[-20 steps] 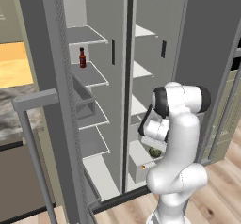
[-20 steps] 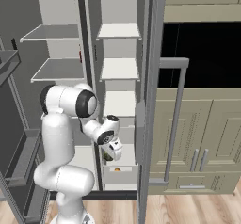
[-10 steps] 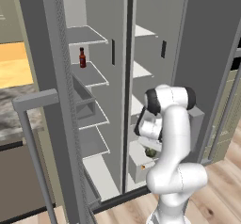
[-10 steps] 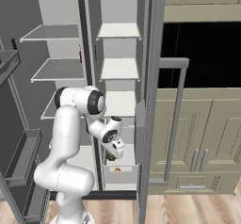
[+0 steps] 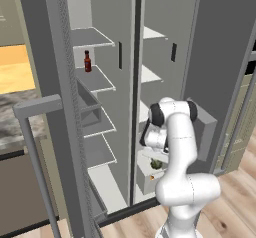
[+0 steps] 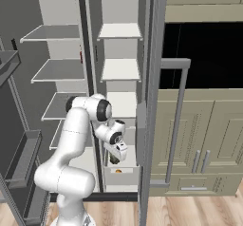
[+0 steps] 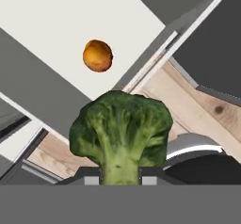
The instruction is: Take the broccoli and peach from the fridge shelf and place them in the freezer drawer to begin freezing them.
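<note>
Gripper jaws are closed on the broccoli. One peach is already laid in the freezer drawer; broccoli must be dropped in.

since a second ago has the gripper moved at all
Yes. In the right base view the gripper, shut on the broccoli, has swung toward the fridge interior, nearer the freezer drawer where the peach lies.

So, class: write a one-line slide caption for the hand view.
Claw shut on the broccoli, above the freezer drawer where the peach lies.
</note>
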{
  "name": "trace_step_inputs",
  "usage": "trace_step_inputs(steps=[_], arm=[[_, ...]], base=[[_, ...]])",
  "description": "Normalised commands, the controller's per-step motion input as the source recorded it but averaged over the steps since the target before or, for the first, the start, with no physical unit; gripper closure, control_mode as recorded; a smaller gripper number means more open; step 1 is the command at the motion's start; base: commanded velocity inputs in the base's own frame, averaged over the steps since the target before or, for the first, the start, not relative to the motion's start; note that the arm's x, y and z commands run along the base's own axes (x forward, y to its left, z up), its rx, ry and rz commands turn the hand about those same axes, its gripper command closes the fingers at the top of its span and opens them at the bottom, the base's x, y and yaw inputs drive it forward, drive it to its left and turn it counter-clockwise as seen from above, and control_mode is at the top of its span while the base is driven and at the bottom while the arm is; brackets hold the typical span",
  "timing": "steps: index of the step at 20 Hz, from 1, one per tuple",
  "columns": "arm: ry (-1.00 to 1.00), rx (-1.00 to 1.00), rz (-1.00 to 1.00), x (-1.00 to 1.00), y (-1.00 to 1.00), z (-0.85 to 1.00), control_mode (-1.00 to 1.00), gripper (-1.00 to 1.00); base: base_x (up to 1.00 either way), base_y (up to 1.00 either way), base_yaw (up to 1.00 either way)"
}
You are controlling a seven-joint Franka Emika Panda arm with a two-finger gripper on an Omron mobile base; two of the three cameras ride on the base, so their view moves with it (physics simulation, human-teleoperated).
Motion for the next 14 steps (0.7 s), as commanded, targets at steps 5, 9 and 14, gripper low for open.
trace_step_inputs(steps=[5,9,14], arm=[[0.09,0.00,0.00,0.42,0.00,-0.60,-1.00,1.00],[0.04,0.00,0.00,0.17,0.00,-0.66,-1.00,1.00],[0.00,0.00,0.04,-0.10,0.01,-0.68,-1.00,1.00]], base=[[0.00,0.00,0.00],[0.00,0.00,0.00],[0.00,0.00,0.00]])
